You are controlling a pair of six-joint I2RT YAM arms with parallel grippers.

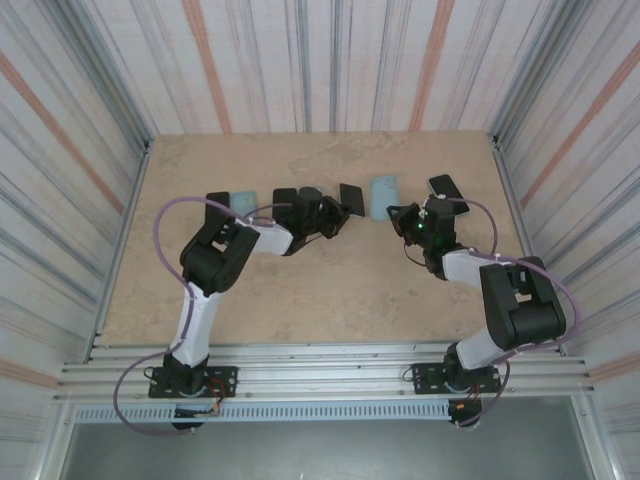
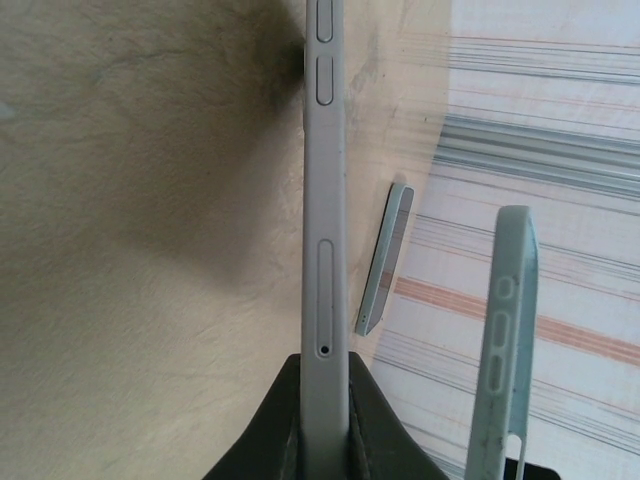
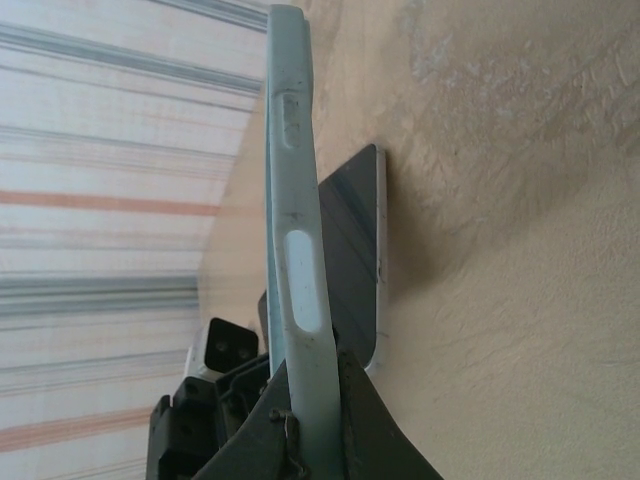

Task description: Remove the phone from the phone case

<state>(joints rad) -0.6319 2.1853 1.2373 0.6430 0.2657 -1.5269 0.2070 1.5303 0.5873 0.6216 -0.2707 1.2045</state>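
Phone (image 2: 325, 230): slim, with a flat grey metal edge, pill-shaped buttons and a tray slot. Its face is dark and glossy in the right wrist view. Left jaws closed on its lower end, and it is out of the case.

Phone case (image 3: 295, 250): pale teal, matte, rounded rim with oval cut-outs, dirt-speckled. Right jaws clamped on it, near the phone with a gap between.

Tabletop (image 1: 330, 290): mottled beige, stone-like.

Teal slab (image 1: 243, 203) lies behind the left arm. Dark slab (image 1: 447, 187) sits beside the right wrist. Striped ribbed walls (image 1: 300, 60) all round.

Hand (image 3: 310, 378) grips phone case (image 3: 290, 200) edge-on
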